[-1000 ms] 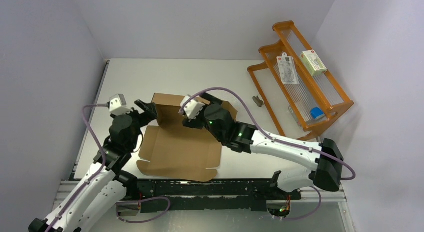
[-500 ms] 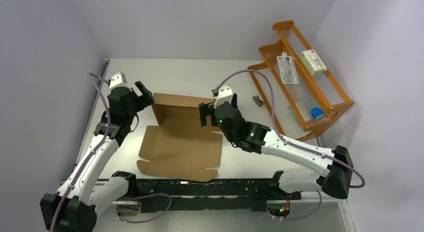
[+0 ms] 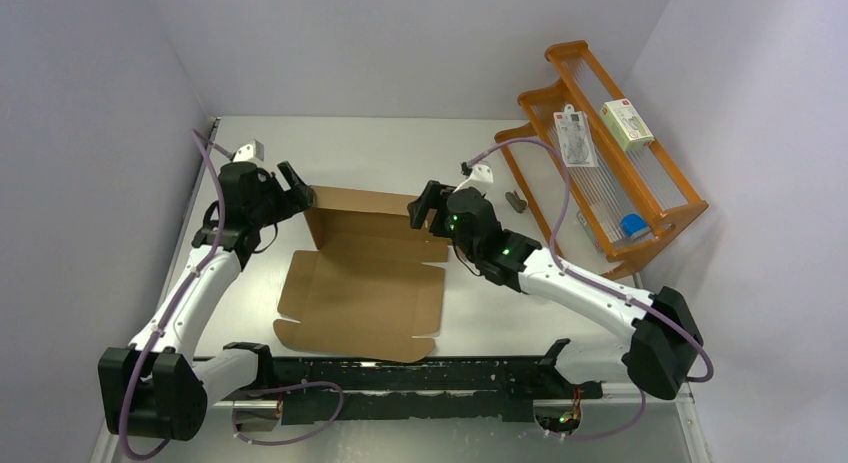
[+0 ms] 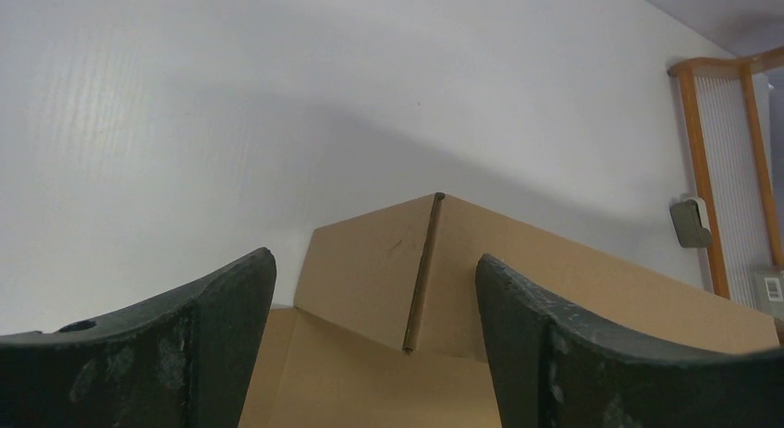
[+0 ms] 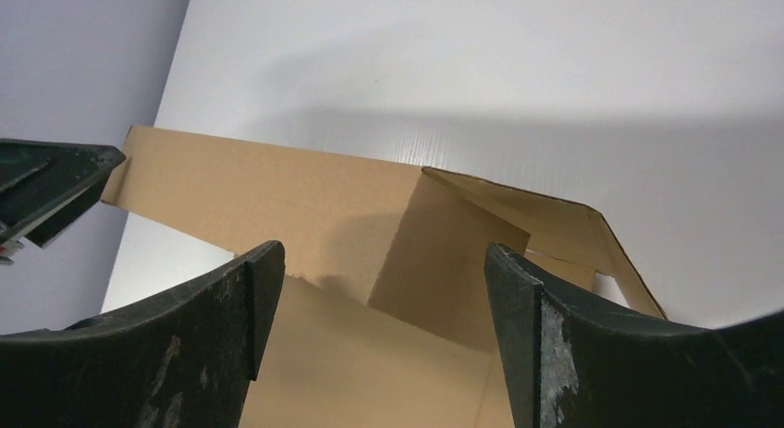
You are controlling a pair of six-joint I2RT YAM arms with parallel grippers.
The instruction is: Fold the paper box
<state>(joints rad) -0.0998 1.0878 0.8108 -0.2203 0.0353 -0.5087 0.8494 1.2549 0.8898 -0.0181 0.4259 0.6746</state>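
The paper box (image 3: pixel 360 298) is a brown cardboard sheet lying flat at the table's middle, with its far wall (image 3: pixel 370 211) folded upright and short side flaps at both ends. My left gripper (image 3: pixel 298 194) is open and empty just beyond the wall's left corner; the left wrist view shows that corner fold (image 4: pixel 421 280) between the spread fingers (image 4: pixel 372 260). My right gripper (image 3: pixel 424 210) is open and empty at the wall's right end. The right wrist view (image 5: pixel 384 250) shows the wall's inner face (image 5: pixel 305 197) and the right flap (image 5: pixel 444 262), apart from both fingers.
An orange rack (image 3: pixel 655 198) stands at the right with a white-and-green carton (image 3: pixel 627 123), a clear packet (image 3: pixel 575 138) and a blue item (image 3: pixel 632 225). A small grey object (image 3: pixel 516 200) lies beside the rack. The arms' black base rail (image 3: pixel 420 373) runs along the near edge.
The right gripper has drawn outward to the far wall's right end; the left is still at its left corner. The wall stays upright.
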